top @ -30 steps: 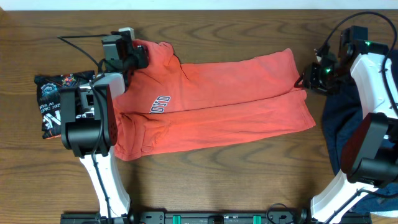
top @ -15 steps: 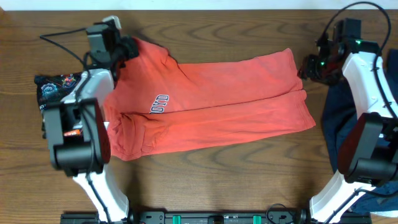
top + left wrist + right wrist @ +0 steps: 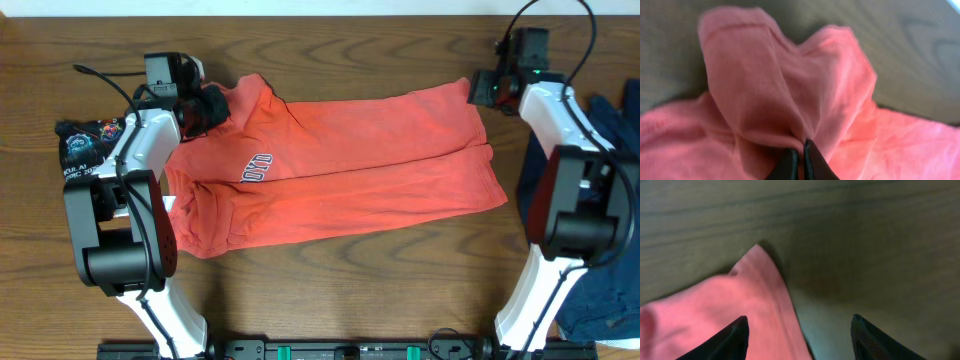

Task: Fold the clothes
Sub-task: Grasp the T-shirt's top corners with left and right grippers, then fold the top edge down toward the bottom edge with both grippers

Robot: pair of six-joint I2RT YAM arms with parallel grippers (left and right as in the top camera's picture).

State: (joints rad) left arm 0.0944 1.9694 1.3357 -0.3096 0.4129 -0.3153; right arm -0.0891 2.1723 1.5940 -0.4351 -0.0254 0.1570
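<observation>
Left tool (image 3: 801, 152) pinches the shirt's edge; right tool (image 3: 799, 325) gapes wide over its corner, table (image 3: 865, 240) beyond.

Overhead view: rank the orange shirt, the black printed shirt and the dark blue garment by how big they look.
1. orange shirt, clearly largest.
2. dark blue garment, though the right arm and the frame edge hide part of it.
3. black printed shirt, folded, partly under the left arm.
</observation>
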